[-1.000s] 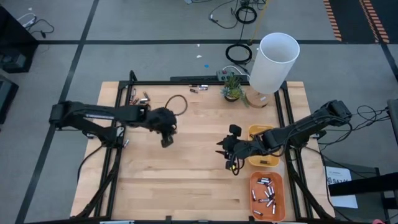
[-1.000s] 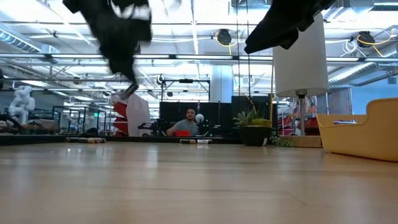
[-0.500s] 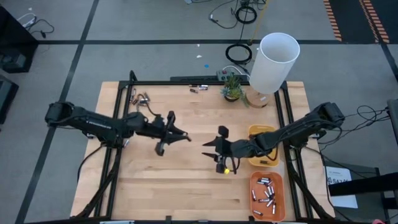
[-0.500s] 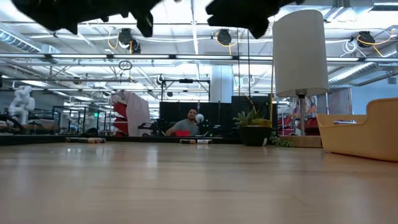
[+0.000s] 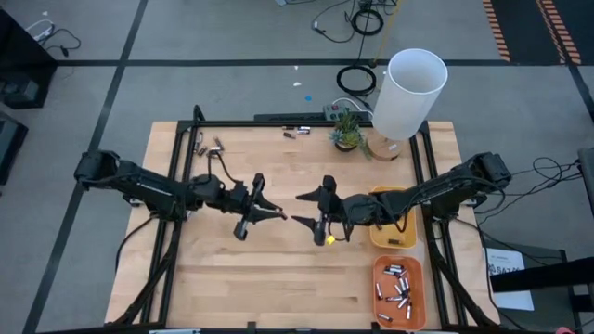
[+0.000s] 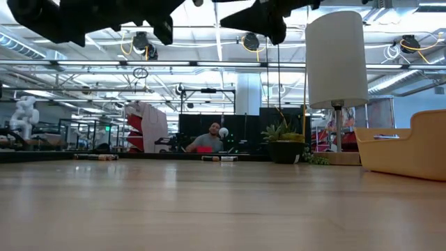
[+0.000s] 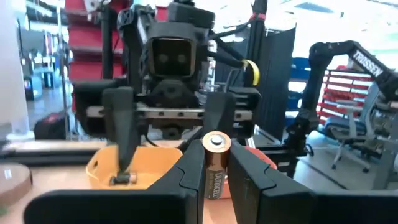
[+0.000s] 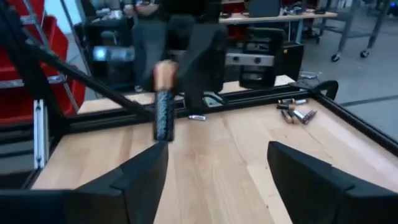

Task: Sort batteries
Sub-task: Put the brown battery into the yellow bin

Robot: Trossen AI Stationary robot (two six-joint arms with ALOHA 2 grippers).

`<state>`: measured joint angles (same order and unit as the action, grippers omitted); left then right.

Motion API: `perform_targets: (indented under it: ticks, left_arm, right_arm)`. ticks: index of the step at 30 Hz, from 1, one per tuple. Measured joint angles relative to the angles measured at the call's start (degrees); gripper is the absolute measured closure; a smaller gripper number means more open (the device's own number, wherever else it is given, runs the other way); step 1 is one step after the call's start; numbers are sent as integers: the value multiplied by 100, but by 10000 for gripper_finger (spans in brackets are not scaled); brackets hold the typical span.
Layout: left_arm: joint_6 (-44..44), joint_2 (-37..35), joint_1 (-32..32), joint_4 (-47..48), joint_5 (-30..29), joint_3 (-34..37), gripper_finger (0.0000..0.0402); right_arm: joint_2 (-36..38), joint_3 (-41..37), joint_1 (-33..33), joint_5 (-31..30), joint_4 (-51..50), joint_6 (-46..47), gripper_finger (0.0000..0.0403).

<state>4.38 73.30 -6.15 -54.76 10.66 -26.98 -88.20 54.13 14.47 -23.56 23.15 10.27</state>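
A: What is closest to the left fingers?

B: A battery, clamped upright between them, copper end up, dark body below. The left fingers are narrow and hold it above the middle of the desk.

A: And just past that?

B: The right fingers face them, tip to tip, near but apart. In the overhead view the left fingers and the right fingers nearly meet. The right fingers stand wide with nothing between them. From the right wrist view the battery hangs ahead of the left one of its own fingers.

A: Where are the other batteries?

B: Behind the right fingers, along its arm, sits a yellow tray; in the left wrist view one cell lies in the yellow tray. Beside that tray, at the desk's near edge, an orange tray holds a heap of cells. Beyond the left fingers, at the far desk edge, some loose ones lie scattered.

A: Farther off?

B: A plant and a lamp at the far edge, and a person in the room beyond.
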Motion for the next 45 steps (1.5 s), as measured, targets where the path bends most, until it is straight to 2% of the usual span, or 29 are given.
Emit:
perform_targets:
  ticks: [6, 14, 21, 45]
  left_arm:
    - [-373, 463, 24, -640, -54, -53, 350]
    - [-373, 1026, 86, -644, -101, -393, 350]
    - [-481, 1084, 87, -641, -100, -512, 350]
    - [-334, 1084, 91, -479, -489, -512, 350]
  right_arm:
    - [0, 0, -95, 761, 15, 362, 126]
    - [1, 0, -104, 788, -16, 397, 126]
    - [0, 0, -99, 888, -321, 406, 131]
    - [0, 0, -213, 871, -334, 662, 290]
